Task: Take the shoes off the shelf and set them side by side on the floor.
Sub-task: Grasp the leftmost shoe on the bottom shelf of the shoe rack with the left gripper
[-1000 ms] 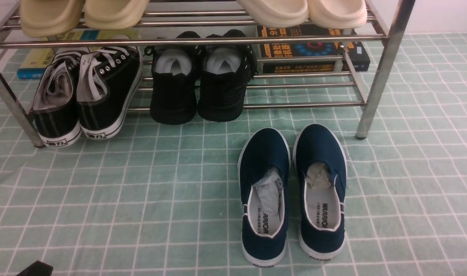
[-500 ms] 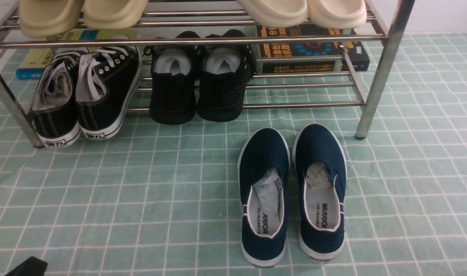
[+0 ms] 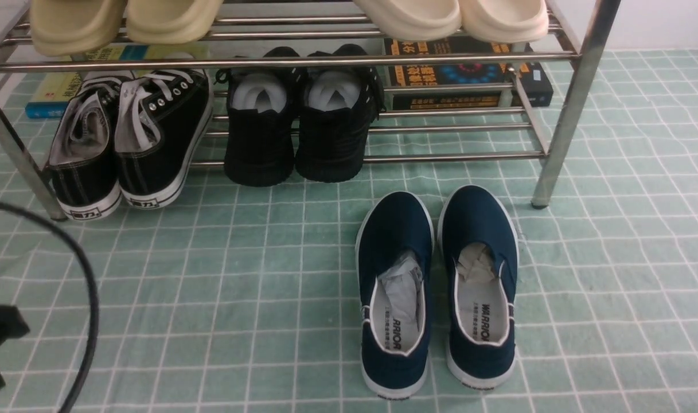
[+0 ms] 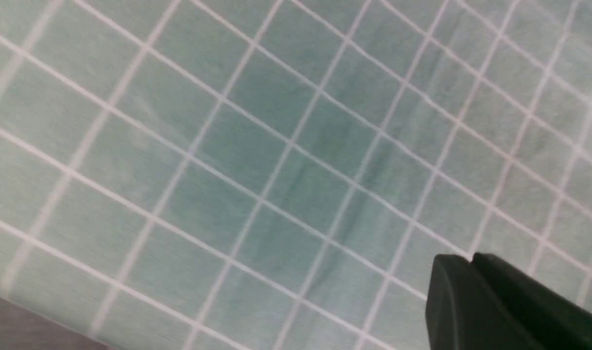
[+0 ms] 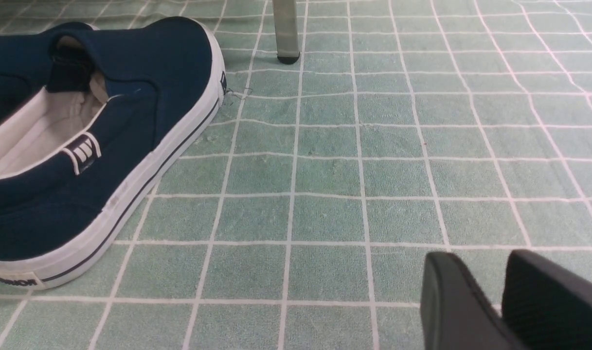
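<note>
Left gripper (image 4: 463, 257): in its wrist view I see the black fingertips drawn together with nothing between them, above the pale green, white-gridded cloth floor (image 4: 257, 160). No shoe is in that picture.

Through the right wrist view, my right gripper (image 5: 478, 262) stands partly open, pale floor showing between the tips and nothing in its grasp. One leg of the shiny chrome-tube shoe rack (image 5: 287, 29) shows, with navy canvas slip-ons (image 5: 67, 209) on the floor in front of the rack; the fingers are apart from them.

On the front view, the black canvas sneakers with white laces and soles (image 3: 145, 172) sit on the rack's lower tier, at its left end, close together with heels toward me. Dark, blurred parts (image 3: 2, 327) reach in from the left, in front of the rack; I can't read any jaws there.

I'd expect each sneaker to be light: soft, floppy canvas that folds under a squeeze, a stiffer, grippier rubber sole, nothing fragile. My choice would be the heel, one finger inside the collar and one outside, then a lift clear of the rack's front bar. Pinching the laces or tongue would probably let the shoe swing.
</note>
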Tool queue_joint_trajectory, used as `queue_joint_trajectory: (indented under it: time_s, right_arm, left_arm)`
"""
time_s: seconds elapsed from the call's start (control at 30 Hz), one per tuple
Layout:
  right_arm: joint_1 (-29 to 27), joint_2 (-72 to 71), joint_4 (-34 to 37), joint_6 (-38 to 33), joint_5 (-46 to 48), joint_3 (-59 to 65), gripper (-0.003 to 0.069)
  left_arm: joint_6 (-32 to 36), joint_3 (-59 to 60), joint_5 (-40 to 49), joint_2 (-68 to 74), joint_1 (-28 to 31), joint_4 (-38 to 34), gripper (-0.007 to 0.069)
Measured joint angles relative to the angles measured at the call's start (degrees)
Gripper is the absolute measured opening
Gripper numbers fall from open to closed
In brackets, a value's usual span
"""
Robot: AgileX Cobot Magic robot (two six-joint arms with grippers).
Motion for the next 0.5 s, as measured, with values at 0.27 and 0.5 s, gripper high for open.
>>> queue_joint_trajectory:
  time_s: [0.27, 0.5]
  right_arm:
    - [0.0, 0.0, 0.0, 0.0, 0.0, 0.0, 0.0206]
    - [0.0, 0.0, 0.0, 0.0, 0.0, 0.0, 0.0215]
  left_arm:
    - [6.5, -21.9, 3.4, 22.6, 0.0, 6.1, 0.0092]
    - [3.6, -35.0, 2.4, 34.0, 0.0, 13.7, 0.0192]
